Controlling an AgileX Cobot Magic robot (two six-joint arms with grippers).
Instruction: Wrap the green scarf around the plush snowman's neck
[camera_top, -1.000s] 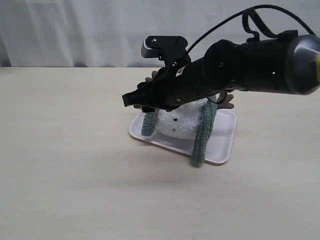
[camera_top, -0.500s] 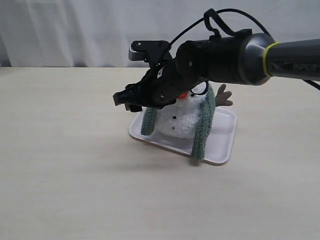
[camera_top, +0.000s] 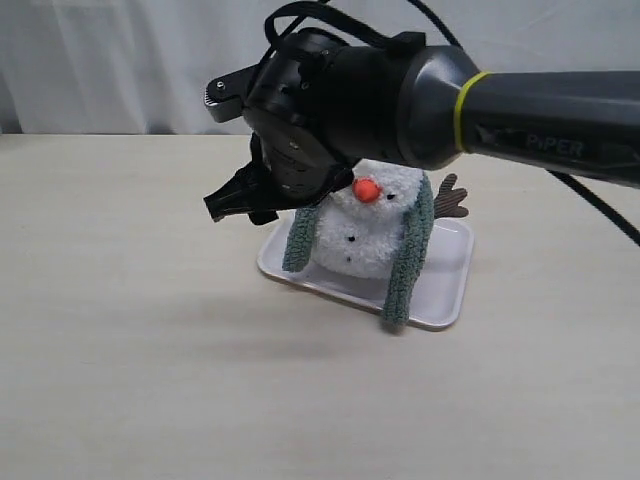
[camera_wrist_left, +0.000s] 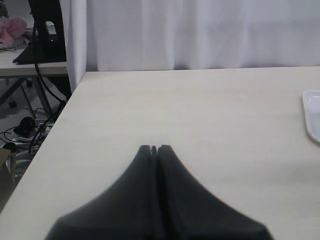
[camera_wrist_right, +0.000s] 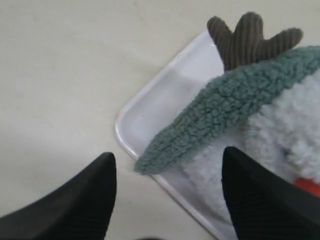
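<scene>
The plush snowman (camera_top: 362, 240) sits on a white tray (camera_top: 440, 290), its orange nose (camera_top: 366, 189) facing the camera. The green scarf (camera_top: 408, 255) is draped over it, with one end hanging down each side of the body; the shorter end (camera_top: 298, 240) is on the left. The front of the neck is in plain view. My right gripper (camera_top: 228, 206) hovers up and to the left of the snowman. In the right wrist view this gripper (camera_wrist_right: 169, 152) is open and empty, above the short scarf end (camera_wrist_right: 210, 112). My left gripper (camera_wrist_left: 154, 148) is shut over bare table.
A brown corduroy arm (camera_top: 452, 200) sticks out on the snowman's right side, and the other one shows in the right wrist view (camera_wrist_right: 250, 37). A tray corner (camera_wrist_left: 312, 117) shows in the left wrist view. The table's left edge (camera_wrist_left: 55, 125) drops to cables on the floor.
My right arm has turned in place, still above the short scarf end. The snowman's face and nose are now uncovered. The scarf and the left gripper have not moved.
</scene>
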